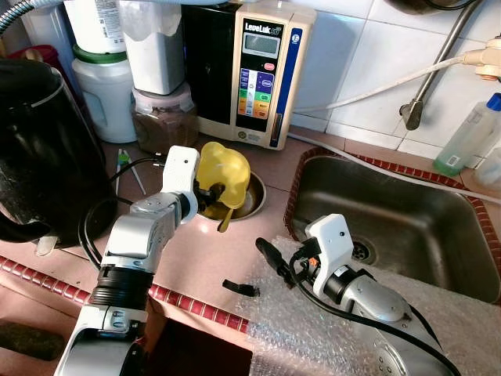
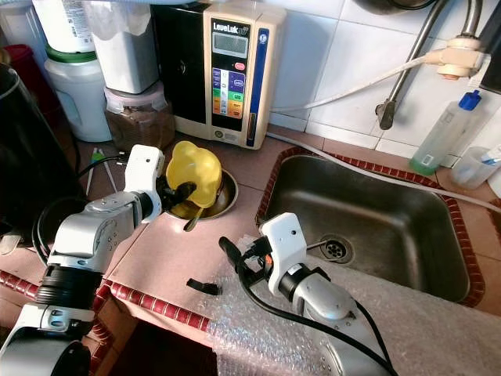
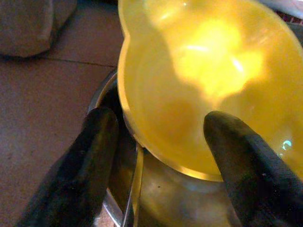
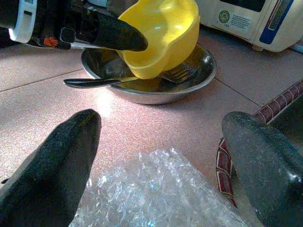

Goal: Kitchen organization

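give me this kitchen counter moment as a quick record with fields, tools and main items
left tool: fingers around the rim of the yellow plastic bowl, one inside, one outside
yellow plastic bowl: tilted, resting in the shallow steel dish
shallow steel dish: on the pink tiled counter, left of the steel sink
black-handled fork: lying in the dish under the bowl
right tool: open, above the sheet of bubble wrap at the counter's edge, holding nothing
backdrop: white water ioniser against the tiled wall
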Robot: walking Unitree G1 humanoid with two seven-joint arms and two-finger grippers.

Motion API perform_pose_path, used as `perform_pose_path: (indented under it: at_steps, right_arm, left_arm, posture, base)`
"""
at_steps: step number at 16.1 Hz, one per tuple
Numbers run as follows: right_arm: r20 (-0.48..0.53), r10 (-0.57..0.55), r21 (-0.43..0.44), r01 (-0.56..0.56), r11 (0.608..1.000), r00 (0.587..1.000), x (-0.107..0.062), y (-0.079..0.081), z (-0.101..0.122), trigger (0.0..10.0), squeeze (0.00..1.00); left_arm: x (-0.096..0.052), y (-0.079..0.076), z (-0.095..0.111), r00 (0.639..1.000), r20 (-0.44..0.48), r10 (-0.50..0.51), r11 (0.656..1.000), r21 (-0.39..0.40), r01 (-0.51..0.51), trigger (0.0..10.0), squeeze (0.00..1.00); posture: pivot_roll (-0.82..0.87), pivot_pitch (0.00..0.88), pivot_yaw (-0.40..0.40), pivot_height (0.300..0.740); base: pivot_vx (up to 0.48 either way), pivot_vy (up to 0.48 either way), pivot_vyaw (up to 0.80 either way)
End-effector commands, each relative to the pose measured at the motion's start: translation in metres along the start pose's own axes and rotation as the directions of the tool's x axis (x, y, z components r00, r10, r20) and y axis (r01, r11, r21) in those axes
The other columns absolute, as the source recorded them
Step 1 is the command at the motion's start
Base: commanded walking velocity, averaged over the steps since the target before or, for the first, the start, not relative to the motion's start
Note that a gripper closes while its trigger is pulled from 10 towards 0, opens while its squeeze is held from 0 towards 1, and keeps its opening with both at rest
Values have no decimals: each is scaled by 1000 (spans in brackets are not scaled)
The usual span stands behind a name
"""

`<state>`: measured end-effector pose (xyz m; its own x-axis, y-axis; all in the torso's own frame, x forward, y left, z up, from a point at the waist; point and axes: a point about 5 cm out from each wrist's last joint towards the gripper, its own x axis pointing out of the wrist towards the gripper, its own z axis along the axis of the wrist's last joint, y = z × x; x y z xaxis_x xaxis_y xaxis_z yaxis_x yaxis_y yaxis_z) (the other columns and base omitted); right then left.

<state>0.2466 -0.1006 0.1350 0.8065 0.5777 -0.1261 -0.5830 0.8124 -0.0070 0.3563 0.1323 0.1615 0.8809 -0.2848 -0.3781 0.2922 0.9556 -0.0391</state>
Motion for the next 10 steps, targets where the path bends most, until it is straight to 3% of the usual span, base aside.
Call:
perform_pose_path:
  at_steps: [1, 10]
  right_arm:
    - [-4, 5, -9, -5, 1000, 1000, 0, -1, -1, 10000, 0]
    - [-7, -1, -12, 1, 1000, 1000, -1, -2, -2, 10000, 0]
  left_arm:
    - [0, -2, 5, 1000, 6, -3, 1000, -2, 3, 0, 0]
    - [-2, -3, 6, 999, 38, -12, 1000, -19, 13, 0, 0]
  posture:
    - [96, 0, -51, 740]
    - [96, 0, -58, 740]
  base:
    - [0, 0, 0]
    - [0, 0, 0]
